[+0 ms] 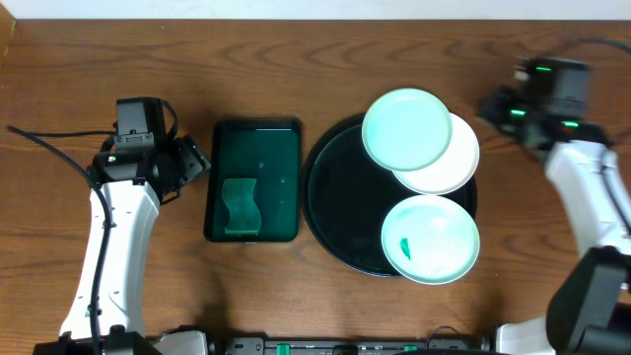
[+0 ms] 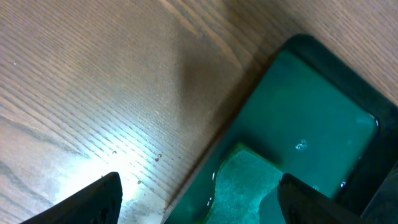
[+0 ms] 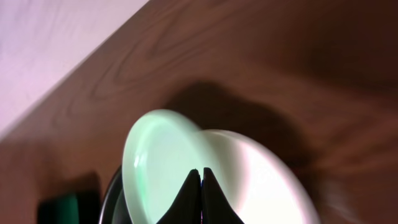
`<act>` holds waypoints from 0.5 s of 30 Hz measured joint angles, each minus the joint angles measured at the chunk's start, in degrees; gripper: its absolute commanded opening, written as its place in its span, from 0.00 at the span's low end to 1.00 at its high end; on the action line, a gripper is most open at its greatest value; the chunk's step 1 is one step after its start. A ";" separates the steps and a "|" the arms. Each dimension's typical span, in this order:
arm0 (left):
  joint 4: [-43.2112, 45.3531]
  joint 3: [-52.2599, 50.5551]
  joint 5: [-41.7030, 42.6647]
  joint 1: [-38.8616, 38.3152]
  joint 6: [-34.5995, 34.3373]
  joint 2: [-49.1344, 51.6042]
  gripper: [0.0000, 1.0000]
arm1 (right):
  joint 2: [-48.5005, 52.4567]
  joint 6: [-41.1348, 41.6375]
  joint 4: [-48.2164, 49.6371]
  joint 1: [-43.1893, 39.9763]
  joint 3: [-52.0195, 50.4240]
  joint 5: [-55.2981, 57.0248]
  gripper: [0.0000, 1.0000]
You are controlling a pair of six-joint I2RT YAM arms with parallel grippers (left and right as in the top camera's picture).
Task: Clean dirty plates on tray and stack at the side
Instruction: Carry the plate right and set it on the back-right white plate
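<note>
Three dirty plates lie on the round black tray: a mint one at the back overlapping a white one, and a front one with a green smear. My left gripper is open, left of the dark green tray, nothing between its fingers. My right gripper hovers just right of the back plates, shut and empty. Its wrist view shows the closed fingertips in front of the mint plate and white plate.
A rectangular dark green tray holding a green sponge lies between my left arm and the round tray. The left wrist view shows this tray's corner and the sponge. Bare wooden table surrounds everything.
</note>
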 measured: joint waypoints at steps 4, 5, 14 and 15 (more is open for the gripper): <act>0.02 0.00 0.00 0.00 0.00 0.00 0.80 | 0.00 -0.22 -3.41 -10.91 0.00 -4.02 0.01; 0.00 0.00 0.00 0.00 0.00 0.00 0.80 | 0.00 -0.48 -3.74 -12.81 0.00 -5.18 0.02; 0.00 0.00 0.00 0.00 0.02 0.00 0.80 | -0.13 -11.19 -12.94 -16.41 0.09 -9.31 0.34; -0.02 0.00 0.02 0.00 0.00 0.00 0.80 | -0.13 -12.00 -13.11 -14.53 0.11 -8.68 0.38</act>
